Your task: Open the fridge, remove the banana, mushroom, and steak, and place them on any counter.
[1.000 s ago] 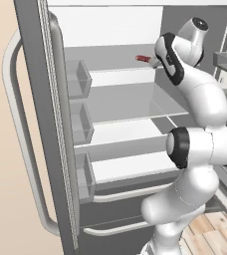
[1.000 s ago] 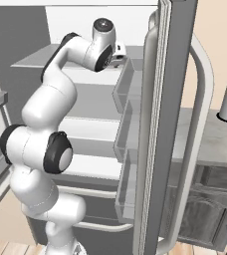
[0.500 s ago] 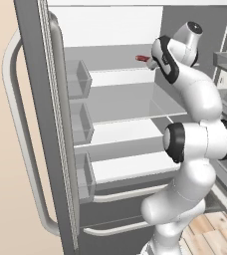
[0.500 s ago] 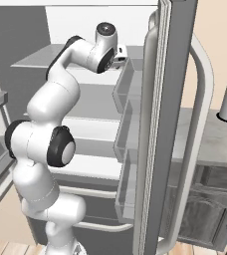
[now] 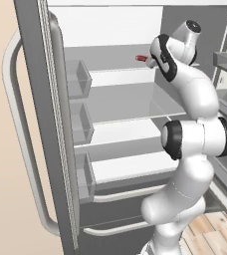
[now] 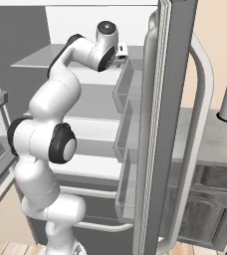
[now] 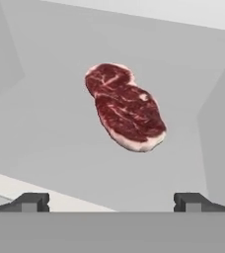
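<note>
Jaws spread wide, apparently short of the steak [image 7: 125, 107] on the fridge [image 5: 115, 94] shelf.

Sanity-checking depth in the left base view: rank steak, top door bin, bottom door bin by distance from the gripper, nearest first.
1. steak: top shelf, just left of the open gripper.
2. top door bin: on the left door, about level with the gripper.
3. bottom door bin: same door, far below.

beige wall [image 5: 6, 209], wooden floor [image 5: 210, 231], countertop [image 6: 212, 179]
</note>
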Robot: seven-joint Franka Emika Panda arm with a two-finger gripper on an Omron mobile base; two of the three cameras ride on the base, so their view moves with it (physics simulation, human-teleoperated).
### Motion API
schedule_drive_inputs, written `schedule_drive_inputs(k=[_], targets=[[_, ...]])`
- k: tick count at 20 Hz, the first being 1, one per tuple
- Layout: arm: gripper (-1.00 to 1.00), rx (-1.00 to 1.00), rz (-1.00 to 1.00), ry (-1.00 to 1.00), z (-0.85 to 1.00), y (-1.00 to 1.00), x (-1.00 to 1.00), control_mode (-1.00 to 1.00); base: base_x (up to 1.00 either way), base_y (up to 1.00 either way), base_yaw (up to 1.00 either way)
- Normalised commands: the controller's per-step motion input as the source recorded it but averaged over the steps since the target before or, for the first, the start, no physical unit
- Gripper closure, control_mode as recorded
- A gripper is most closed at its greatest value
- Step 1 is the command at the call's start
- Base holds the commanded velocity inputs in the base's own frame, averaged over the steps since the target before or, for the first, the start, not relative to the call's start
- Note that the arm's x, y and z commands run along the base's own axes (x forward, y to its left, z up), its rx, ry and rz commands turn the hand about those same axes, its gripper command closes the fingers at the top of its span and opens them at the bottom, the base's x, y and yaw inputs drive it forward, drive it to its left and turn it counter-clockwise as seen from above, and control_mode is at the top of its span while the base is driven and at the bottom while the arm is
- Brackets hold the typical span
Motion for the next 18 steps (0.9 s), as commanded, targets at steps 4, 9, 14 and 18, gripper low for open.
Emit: schedule_drive_inputs(k=[4, 9, 14, 18], targets=[[-1.00, 0.00, 0.00, 0.00, 0.01, 0.00, 0.47, -1.00, 0.00, 0.00, 0.00], [-1.00, 0.00, 0.00, 0.02, 0.00, -0.01, 0.55, -1.00, 0.00, 0.00, 0.00], [-1.00, 0.00, 0.00, 0.08, 0.00, -0.05, 0.55, -1.00, 0.00, 0.00, 0.00], [-1.00, 0.00, 0.00, 0.13, 0.00, -0.07, 0.54, -1.00, 0.00, 0.00, 0.00]])
